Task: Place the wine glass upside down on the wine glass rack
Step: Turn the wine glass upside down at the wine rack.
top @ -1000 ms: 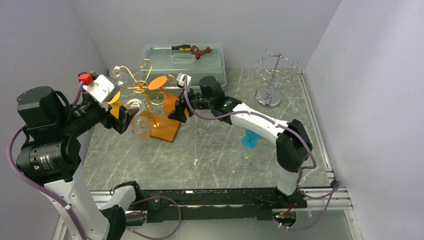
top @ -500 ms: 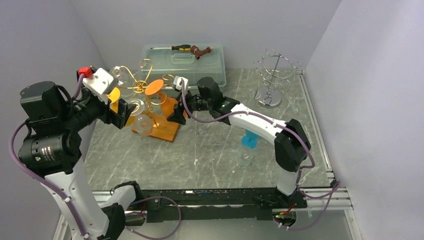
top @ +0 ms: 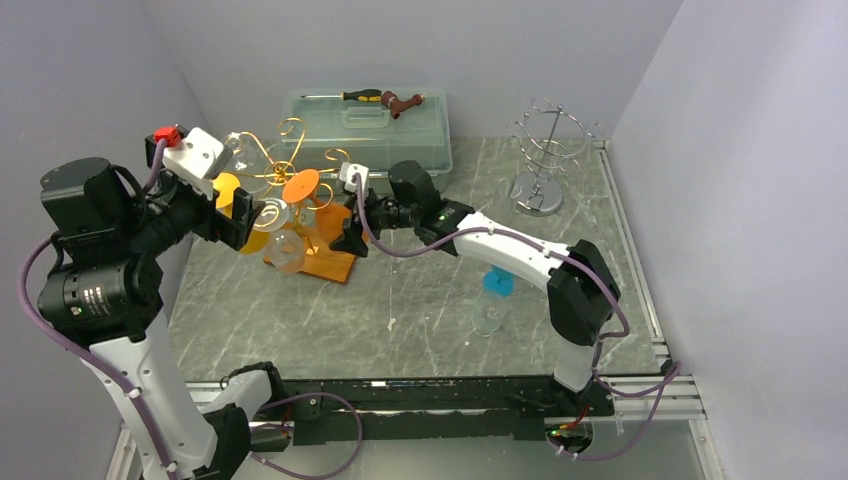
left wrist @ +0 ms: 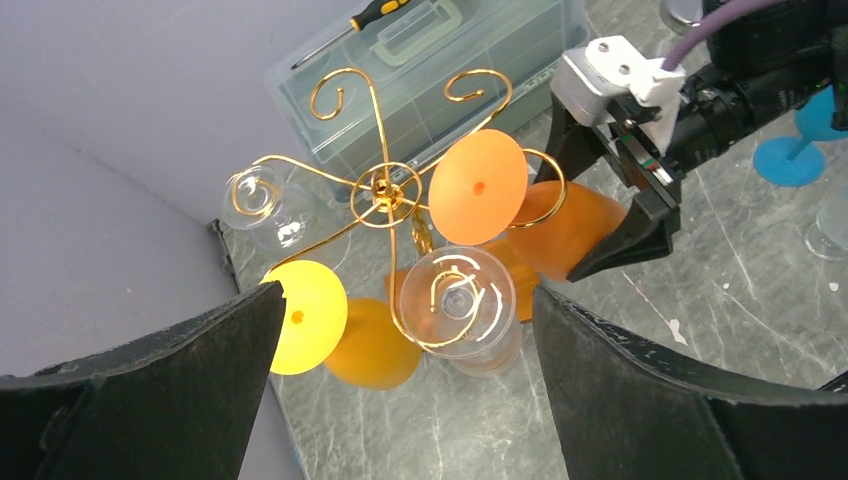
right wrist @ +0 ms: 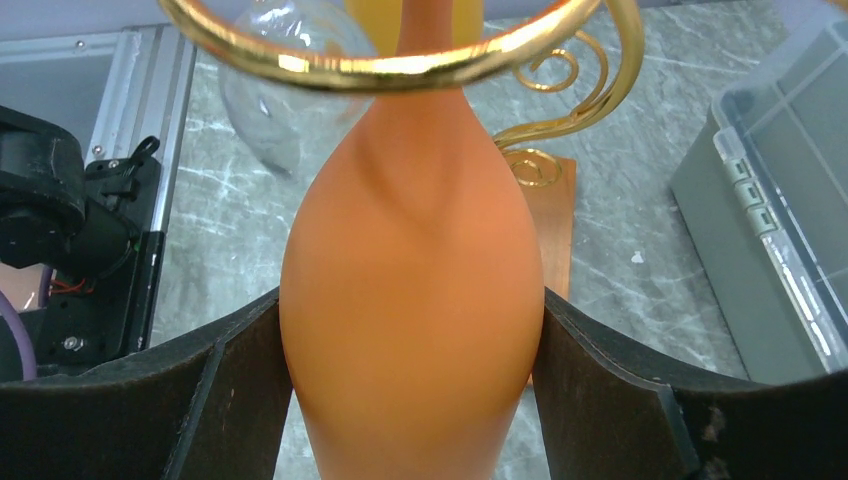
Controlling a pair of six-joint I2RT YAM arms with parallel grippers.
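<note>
Placement is in its last stage, I judge. From the top external camera, the right end effector (top: 345, 225) reaches across the bench (top: 420, 300) to the gold rack (top: 278, 172) and holds the orange wine glass (top: 300, 187) upside down, foot uppermost, at the rack's right side. The left end effector (top: 243, 218) hovers at the rack's left with its jaws spread wide and nothing between them. From the left wrist, looking down between those spread jaws, the orange foot disc sits tilted against a gold loop, beside a hanging clear glass (left wrist: 458, 300) and a yellow glass (left wrist: 305, 318). From the right wrist, both fingers (right wrist: 620, 400) press the sides of the orange bowl, and the stem rises through the loop (right wrist: 380, 70) overhead. The foot looks not quite settled, so the next move calls for easing the glass down until the loop carries it, then parting the jaws and backing straight out without nudging the neighbouring glasses.
</note>
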